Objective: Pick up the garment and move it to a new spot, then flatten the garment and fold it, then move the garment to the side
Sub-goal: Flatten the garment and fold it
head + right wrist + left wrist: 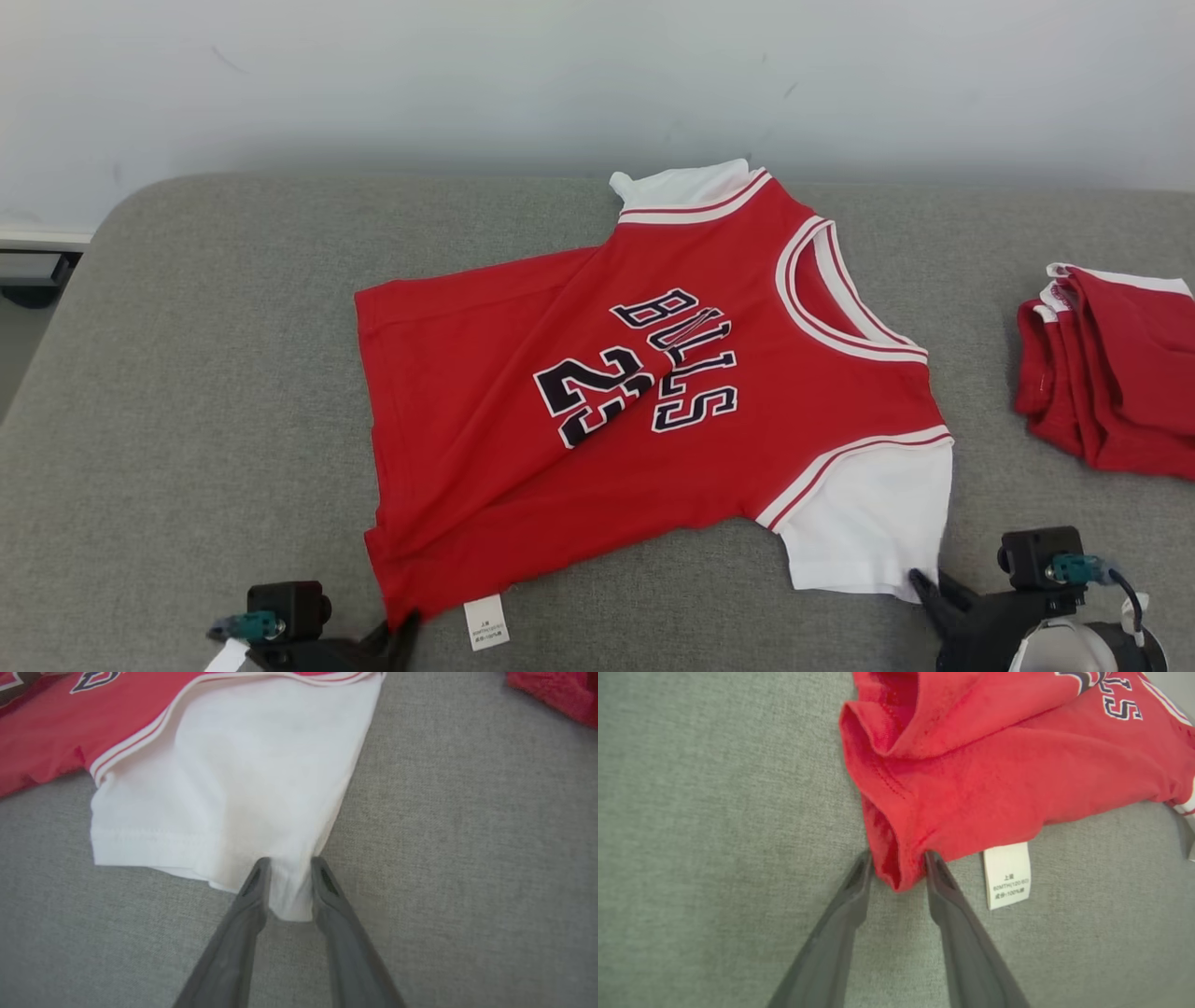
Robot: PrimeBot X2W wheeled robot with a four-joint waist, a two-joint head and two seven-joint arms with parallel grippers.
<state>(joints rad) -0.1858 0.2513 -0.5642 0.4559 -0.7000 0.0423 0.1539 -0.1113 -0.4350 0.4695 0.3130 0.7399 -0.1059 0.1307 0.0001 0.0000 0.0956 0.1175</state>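
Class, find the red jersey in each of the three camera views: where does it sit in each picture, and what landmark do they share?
Head view: the jersey lies spread across the middle of the grey cushion.
Left wrist view: upper right, hem corner between the fingers of the left gripper.
Right wrist view: upper left, white sleeve between the fingers of the right gripper.
Shared landmark: the black chest lettering.

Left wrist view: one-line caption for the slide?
Left gripper pinches the red jersey at its hem corner; white label lies beside it on the grey cushion.
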